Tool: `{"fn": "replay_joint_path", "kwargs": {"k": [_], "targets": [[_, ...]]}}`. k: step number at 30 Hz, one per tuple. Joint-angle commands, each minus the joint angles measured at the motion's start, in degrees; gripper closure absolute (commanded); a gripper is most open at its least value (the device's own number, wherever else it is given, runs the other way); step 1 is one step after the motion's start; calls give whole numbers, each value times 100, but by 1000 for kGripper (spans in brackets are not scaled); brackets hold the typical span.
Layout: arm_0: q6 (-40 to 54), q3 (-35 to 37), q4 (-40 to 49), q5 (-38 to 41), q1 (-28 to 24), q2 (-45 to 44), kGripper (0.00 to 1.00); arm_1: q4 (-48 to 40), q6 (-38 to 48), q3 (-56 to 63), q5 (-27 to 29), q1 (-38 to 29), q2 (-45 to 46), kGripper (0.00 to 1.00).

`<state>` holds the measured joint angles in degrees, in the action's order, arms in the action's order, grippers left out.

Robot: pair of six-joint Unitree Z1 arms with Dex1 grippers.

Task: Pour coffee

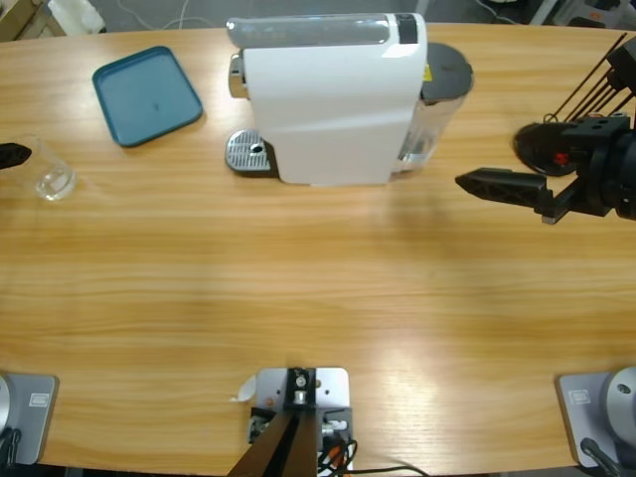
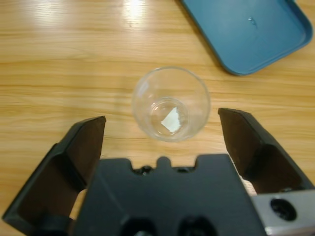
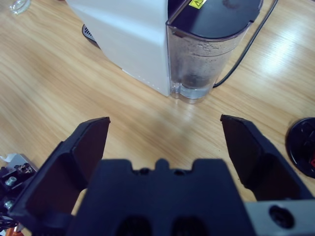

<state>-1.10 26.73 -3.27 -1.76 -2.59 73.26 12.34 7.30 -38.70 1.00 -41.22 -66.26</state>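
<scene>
Left claw [image 2: 161, 129] gapes wide around the upright empty glass [image 2: 171, 103], untouched; only its wrist view shows this. Right claw [image 3: 165, 129] hangs open, empty, facing the coffee machine [image 3: 133, 34].

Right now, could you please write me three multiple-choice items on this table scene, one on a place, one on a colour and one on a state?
1. Where does the glass stand?
A. on the tray
B. on the bare table, near the tray
C. under the coffee machine's spout

2. What colour is the tray?
A. blue
B. red
C. white

3. How are the left gripper's jaws?
A. shut on the glass
B. shut on nothing
C. open, one on either side of the glass, not touching it

Answers:
1 B: the high view shows the glass on wood, below and left of the tray, far from the coffee machine.
2 A: its whole surface is teal-blue in both views that show it.
3 C: the left wrist view shows wood between each jaw and the glass.
</scene>
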Motion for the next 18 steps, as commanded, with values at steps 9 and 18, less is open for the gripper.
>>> {"fn": "replay_joint_path", "kwargs": {"k": [9, 18], "targets": [[48, -203, -299, 124, -128, 503, 4, -90, 70, 172, -74, 79, -260, 0], [59, -203, -498, 387, -128, 561, 3, -100, 70, 179, -114, 79, -304, 0]]}}
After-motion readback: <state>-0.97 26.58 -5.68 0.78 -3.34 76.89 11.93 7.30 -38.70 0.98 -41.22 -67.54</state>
